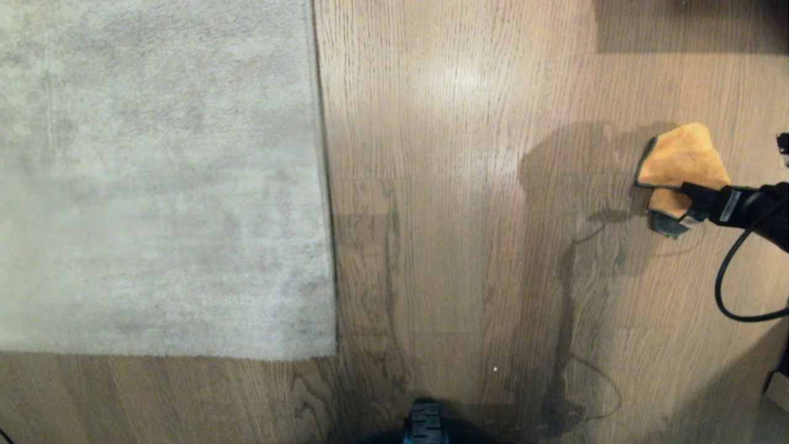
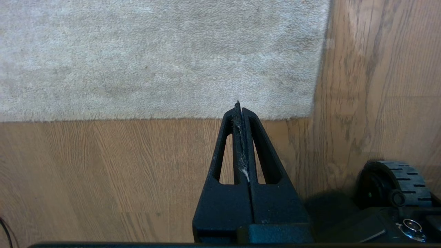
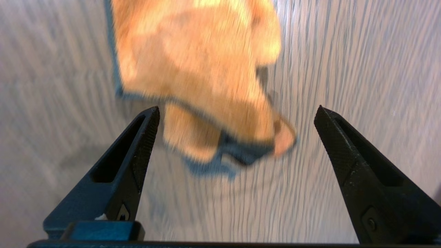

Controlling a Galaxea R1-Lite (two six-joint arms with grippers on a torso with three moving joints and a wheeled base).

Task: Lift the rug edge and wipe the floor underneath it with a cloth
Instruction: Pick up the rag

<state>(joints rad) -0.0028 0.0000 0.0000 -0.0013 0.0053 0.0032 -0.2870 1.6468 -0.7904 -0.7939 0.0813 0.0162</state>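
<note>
Rug (image 1: 160,179) lies flat at left, rug edge (image 1: 323,185) straight on wood-plank floor (image 1: 444,246). Left gripper (image 2: 240,106) clenched, empty, short of the rug corner. Cloth (image 1: 678,166) lies crumpled on the planks far right; right gripper (image 3: 237,113) released over it.

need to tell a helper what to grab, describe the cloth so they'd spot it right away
Start from the big pale rug on the wood floor and look across the bare planks to the robot's right. The cloth lies crumpled there, at the open right gripper. It is the only orange, fuzzy thing, with a dark edge.
</note>
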